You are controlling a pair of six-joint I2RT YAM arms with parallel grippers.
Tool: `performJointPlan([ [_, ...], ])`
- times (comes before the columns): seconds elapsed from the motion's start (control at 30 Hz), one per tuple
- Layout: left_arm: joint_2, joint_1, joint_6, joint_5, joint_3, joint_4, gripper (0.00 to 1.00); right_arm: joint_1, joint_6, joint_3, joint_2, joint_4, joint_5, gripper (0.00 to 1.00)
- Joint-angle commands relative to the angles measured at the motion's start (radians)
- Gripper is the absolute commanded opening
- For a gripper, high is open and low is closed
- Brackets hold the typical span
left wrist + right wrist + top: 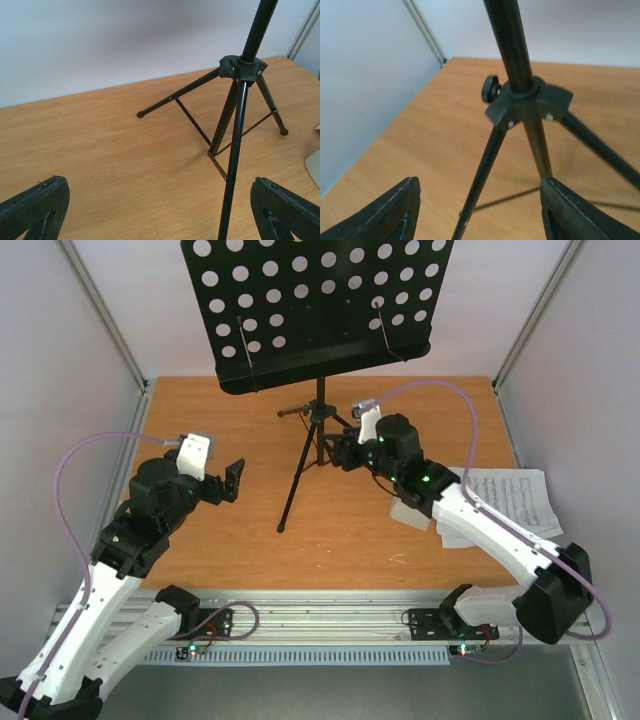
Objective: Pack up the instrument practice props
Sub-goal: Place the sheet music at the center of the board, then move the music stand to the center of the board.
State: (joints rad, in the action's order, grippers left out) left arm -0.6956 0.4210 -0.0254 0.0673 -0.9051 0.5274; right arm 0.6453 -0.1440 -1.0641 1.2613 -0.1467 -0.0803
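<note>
Music stand (pixel 300 368) stood upper centre of tabletop (pixel 230 550). Right gripper (pixel 345 452) at tripod hub, jaws apart, straddling leg without contact. Left gripper (pixel 233 480) gaped wide, left of stand. Sheet of music (pixel 520 502) lay at right edge.

Black music stand (pixel 300 366), its desk patterned with round holes, on orange wood-grain bench (pixel 230 540); white sheet music (pixel 520 495) lined with black print.
</note>
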Motion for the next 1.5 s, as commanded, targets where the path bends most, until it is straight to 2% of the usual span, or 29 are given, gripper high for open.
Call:
performJointPlan([
  [0.0, -0.015, -0.005, 0.008, -0.013, -0.003, -0.022, 0.99, 0.017, -0.088, -0.06, 0.09, 0.287, 0.117, 0.65],
  [0.23, -0.026, -0.005, 0.007, -0.03, -0.011, -0.021, 0.99, 0.017, -0.137, -0.11, 0.217, 0.439, 0.214, 0.56],
  [0.4, -0.026, -0.008, 0.005, -0.037, -0.014, -0.021, 0.99, 0.016, -0.162, -0.133, 0.28, 0.523, 0.182, 0.52],
  [0.5, -0.022, -0.008, 0.004, -0.034, -0.012, -0.017, 0.99, 0.017, -0.174, -0.137, 0.314, 0.584, 0.179, 0.45],
  [0.77, -0.012, -0.008, 0.004, -0.035, -0.008, -0.015, 0.99, 0.017, -0.224, -0.164, 0.385, 0.633, 0.234, 0.41],
  [0.87, -0.011, -0.008, 0.002, -0.036, -0.005, -0.011, 1.0, 0.017, -0.245, -0.167, 0.405, 0.659, 0.245, 0.35],
  [1.23, -0.013, -0.008, 0.002, -0.035, -0.003, -0.008, 0.99, 0.018, -0.334, -0.154, 0.404, 0.688, 0.249, 0.03],
  [1.47, -0.01, -0.008, 0.002, -0.032, 0.0, -0.006, 0.99, 0.017, -0.313, -0.098, 0.324, 0.666, 0.185, 0.01],
])
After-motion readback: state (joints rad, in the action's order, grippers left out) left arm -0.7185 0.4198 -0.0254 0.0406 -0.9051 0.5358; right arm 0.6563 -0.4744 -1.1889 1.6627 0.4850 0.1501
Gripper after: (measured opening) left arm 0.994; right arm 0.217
